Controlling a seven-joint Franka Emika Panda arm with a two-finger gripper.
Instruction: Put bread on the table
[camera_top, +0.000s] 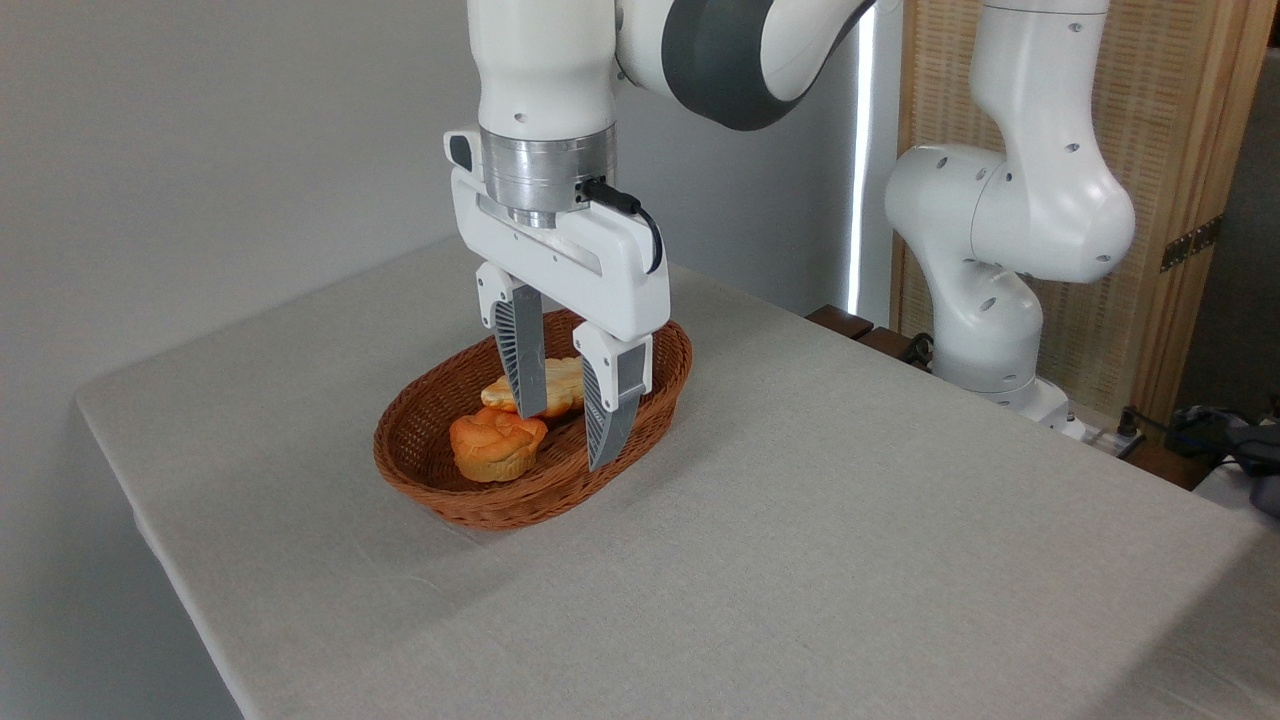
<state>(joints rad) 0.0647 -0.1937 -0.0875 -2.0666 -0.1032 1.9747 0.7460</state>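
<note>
The bread (560, 385), a flat pale golden pastry, lies inside the brown wicker basket (660, 395) on the table (800, 520). My gripper (568, 440) hangs over the basket, open, with its two grey fingers pointing down. The left finger stands in front of the bread and hides part of it. The right finger (612, 415) is just right of the bread. Nothing is held between the fingers, and I cannot tell whether they touch the bread.
A deep-orange muffin-like bun (495, 445) sits in the basket in front of the bread. The arm's white base (990, 300) stands at the table's far right edge. Cables and dark items (1220, 430) lie at the right.
</note>
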